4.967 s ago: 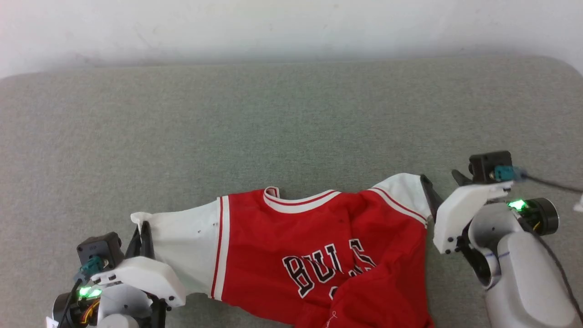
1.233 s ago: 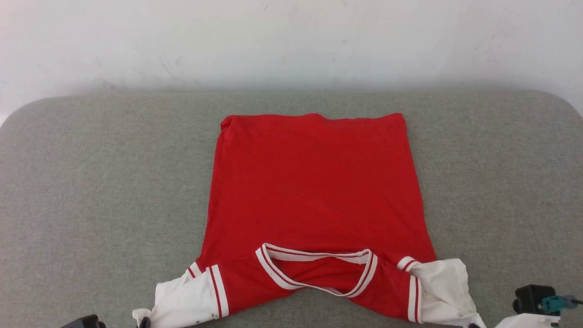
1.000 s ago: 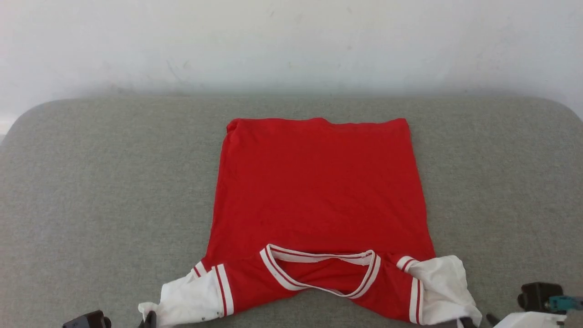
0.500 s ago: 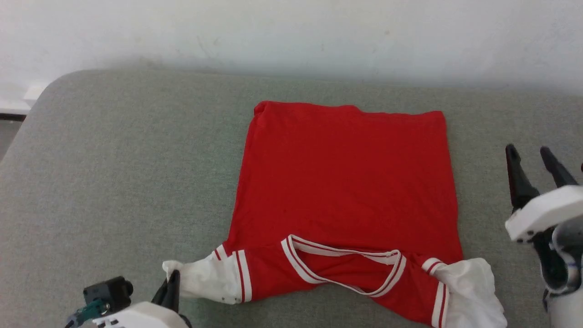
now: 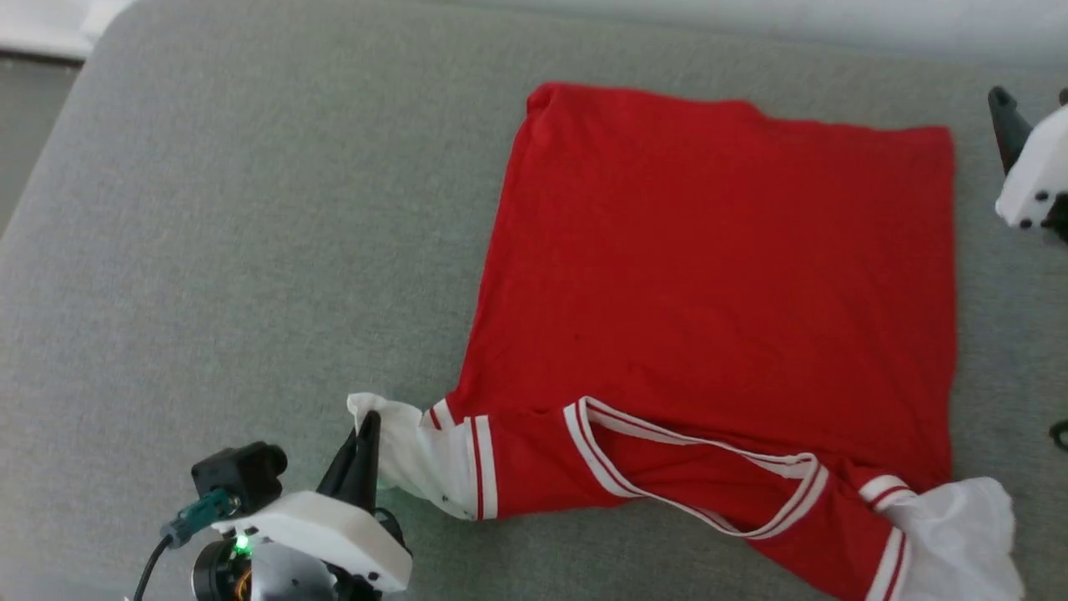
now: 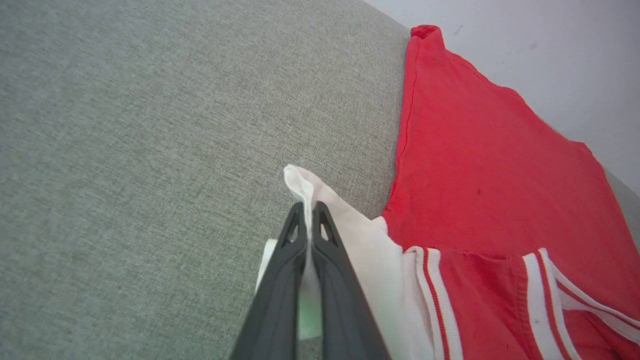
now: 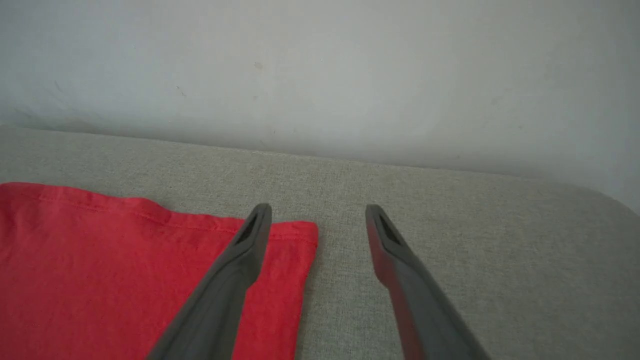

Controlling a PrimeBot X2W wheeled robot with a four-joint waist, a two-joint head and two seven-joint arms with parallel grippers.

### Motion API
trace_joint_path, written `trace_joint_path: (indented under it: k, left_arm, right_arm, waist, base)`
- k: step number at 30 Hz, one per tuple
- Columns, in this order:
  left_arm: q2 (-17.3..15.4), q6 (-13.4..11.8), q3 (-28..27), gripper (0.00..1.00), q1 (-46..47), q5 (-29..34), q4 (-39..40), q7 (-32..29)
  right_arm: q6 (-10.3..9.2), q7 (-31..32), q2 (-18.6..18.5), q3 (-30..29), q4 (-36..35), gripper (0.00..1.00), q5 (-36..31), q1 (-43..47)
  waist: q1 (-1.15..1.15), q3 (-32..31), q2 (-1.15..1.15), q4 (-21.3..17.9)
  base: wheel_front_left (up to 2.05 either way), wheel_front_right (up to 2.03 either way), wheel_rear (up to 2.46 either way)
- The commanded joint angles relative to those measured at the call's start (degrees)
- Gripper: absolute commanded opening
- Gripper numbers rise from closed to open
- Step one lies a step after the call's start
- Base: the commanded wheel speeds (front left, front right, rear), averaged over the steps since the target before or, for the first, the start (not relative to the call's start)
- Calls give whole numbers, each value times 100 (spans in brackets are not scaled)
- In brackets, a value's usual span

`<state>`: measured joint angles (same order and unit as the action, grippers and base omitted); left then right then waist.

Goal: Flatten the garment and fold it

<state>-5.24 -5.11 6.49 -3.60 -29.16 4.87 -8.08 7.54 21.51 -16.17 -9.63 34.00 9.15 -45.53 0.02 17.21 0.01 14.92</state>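
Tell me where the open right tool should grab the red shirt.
Take the garment by its far right hem corner, coming from the cushion side: it lies flat with two free edges, and the open right tool hangs just to the right of it.

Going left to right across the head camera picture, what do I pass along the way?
Left gripper, fingers shut on a white sleeve → garment, red body spread out → crumpled sleeve → right gripper, open.
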Motion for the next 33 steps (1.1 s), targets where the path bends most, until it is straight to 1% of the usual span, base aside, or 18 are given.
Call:
trace_joint_path:
  k: [1, 6, 10, 11, 12, 13, 15, 16, 17, 18, 20, 22, 25, 28, 30, 33]
  left_arm:
    - [42, 33, 31, 0, 135, -39, -37, 79]
    - [103, 80, 151, 0, 271, -119, -132, 243]
    - [125, 98, 210, 0, 345, -159, -226, 326]
    - [129, 99, 221, 0, 357, -166, -250, 343]
    - [132, 99, 231, 0, 365, -173, -275, 355]
    - [132, 99, 231, 0, 365, -173, -275, 355]
    - [136, 95, 238, 0, 375, -187, -321, 374]
    - [136, 91, 237, 0, 372, -192, -344, 382]
    - [132, 87, 234, 0, 365, -194, -368, 387]
    - [124, 85, 233, 0, 359, -194, -396, 388]
    - [97, 84, 218, 0, 338, -198, -447, 400]
    - [66, 77, 186, 0, 291, -214, -493, 409]
    - [-13, 48, 122, 0, 181, -226, -524, 398]
    - [-108, 6, 56, 0, 41, -229, -501, 362]
    - [-178, -24, 27, 0, -65, -222, -464, 311]
    - [-288, -61, 1, 0, -236, -208, -387, 211]
  right_arm:
    - [-5, 239, -23, 23, 172, 100, -65, -219]
    - [-5, 1258, -167, -81, 653, 100, -375, -740]
    - [-5, 1972, -209, -190, 832, 100, -608, -943]
    - [-5, 2129, -221, -243, 855, 90, -665, -964]
    - [-5, 2275, -226, -294, 867, 51, -722, -972]
    - [-5, 2275, -226, -294, 867, 51, -722, -972]
    - [-5, 2518, -220, -406, 848, 5, -846, -946]
    - [-5, 2558, -206, -447, 809, 0, -893, -905]
    - [-5, 2509, -190, -488, 738, 0, -926, -849]
    - [-5, 2384, -164, -543, 649, 0, -931, -774]
    - [-5, 1865, -83, -690, 406, 0, -895, -559]
    - [-5, 1057, 113, -957, 110, 0, -764, -265]
    - [-5, -187, 375, -1009, -326, 0, -624, 352]
    - [-5, -1296, 538, -987, -728, 0, -485, 1054]
    - [-5, -1849, 618, -1056, -962, 0, -438, 1499]
    - [-5, -2302, 770, -1208, -1301, 0, -493, 2197]
  waist:
    - [-2, 679, -1, 463]
    - [-2, 957, -1, 636]
    - [-2, 1032, -1, 715]
    - [-2, 1039, -1, 726]
    - [-2, 1039, -1, 732]
    - [-2, 1039, -1, 732]
    - [-2, 1016, -1, 724]
    - [-2, 986, -1, 714]
    - [-2, 946, -1, 701]
    - [-2, 896, -1, 694]
    - [-2, 757, -1, 665]
    - [-2, 579, -1, 616]
    - [-2, 283, -1, 489]
    - [-2, -59, -1, 324]
    - [-2, -272, -1, 215]
    - [-2, -562, -1, 28]
  base:
    - [0, 0, 0]
    - [0, 0, 0]
    - [0, 0, 0]
    - [0, 0, 0]
    - [0, 0, 0]
    - [0, 0, 0]
    - [0, 0, 0]
    - [0, 0, 0]
    - [0, 0, 0]
    - [0, 0, 0]
    - [0, 0, 0]
    - [0, 0, 0]
    - [0, 0, 0]
    - [0, 0, 0]
    - [0, 0, 0]
    - [0, 0, 0]
